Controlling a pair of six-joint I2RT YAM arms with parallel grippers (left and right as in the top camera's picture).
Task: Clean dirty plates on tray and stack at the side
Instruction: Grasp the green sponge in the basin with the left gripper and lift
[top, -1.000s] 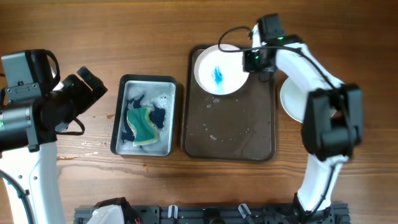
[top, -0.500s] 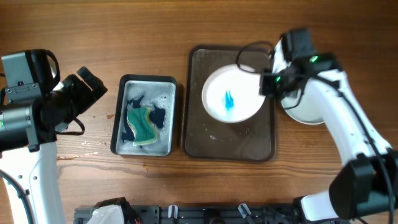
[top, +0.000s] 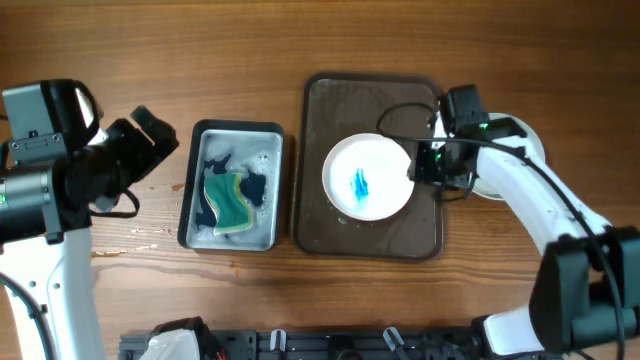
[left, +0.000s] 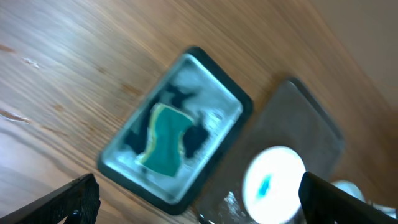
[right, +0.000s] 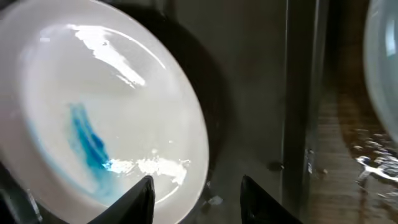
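Note:
One white plate (top: 368, 178) with a blue smear lies flat in the middle of the dark brown tray (top: 325, 235). My right gripper (top: 425, 172) is at the plate's right rim. In the right wrist view its jaws are open, one finger (right: 140, 196) over the plate (right: 93, 124) and the other over the tray floor (right: 249, 93), gripping nothing. A second white plate (top: 488, 188) sits on the table right of the tray, partly hidden by my right arm. My left gripper (top: 158, 135) hangs open over the table at the far left, well away from the tray.
A black tub (top: 232, 130) holding a green-yellow sponge (top: 228, 200) and blue-tinted water stands just left of the tray. The tray floor is wet. A dark rack (top: 340, 345) runs along the near table edge.
My right gripper carried the smeared plate from the tray's far end to its middle, then opened and let it go. The left arm shifted only slightly.

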